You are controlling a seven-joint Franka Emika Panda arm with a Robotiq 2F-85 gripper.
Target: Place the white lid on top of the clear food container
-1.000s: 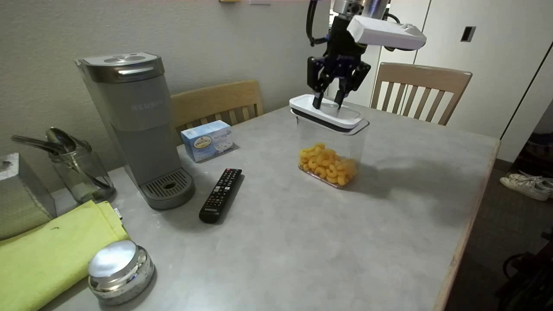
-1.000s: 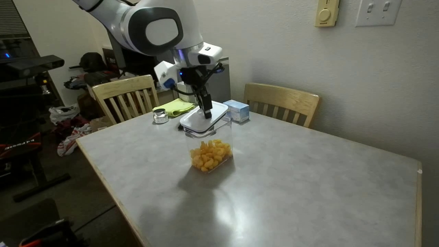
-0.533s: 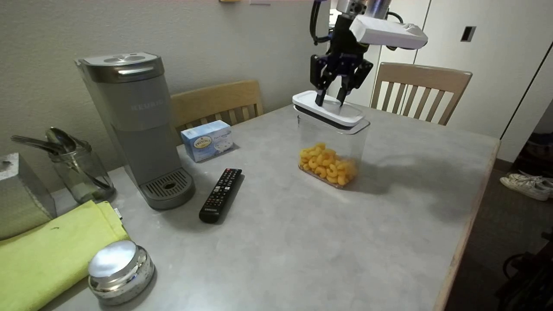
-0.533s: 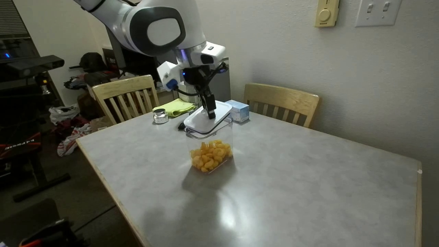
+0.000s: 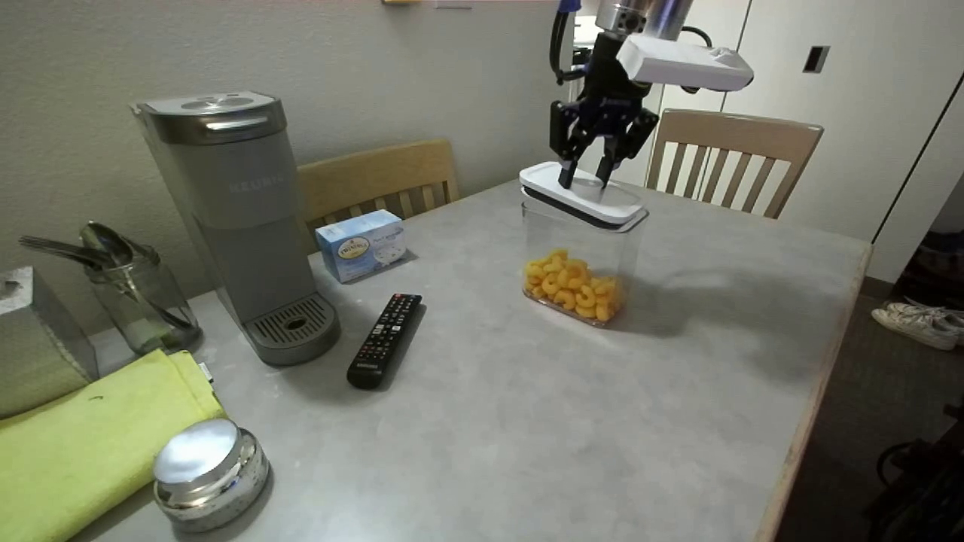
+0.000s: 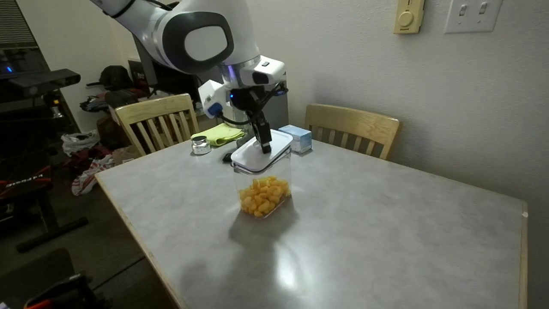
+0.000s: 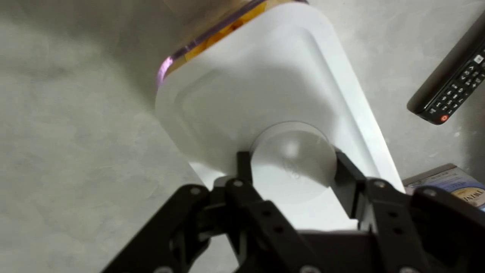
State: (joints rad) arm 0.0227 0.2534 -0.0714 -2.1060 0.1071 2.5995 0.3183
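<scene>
Lid (image 7: 250, 102) in claw (image 7: 293, 165) — over container (image 5: 584, 238)

That arm (image 6: 242, 25) is smooth and white, marked by a black oval ring (image 6: 173, 43). A black cable (image 6: 239, 123) loops below a tiny blue light (image 6: 232, 96); silvery screws (image 7: 379, 184) dot the black gripper (image 7: 295, 168).

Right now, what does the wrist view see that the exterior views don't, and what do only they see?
Only the wrist view shows the faint mark on the round knob. Only the exterior views show the chairs, the yellow-green cloth and the shiny jar. All share the white lid, the fingers, the clear food container, its yellow pieces and the blue box.
</scene>
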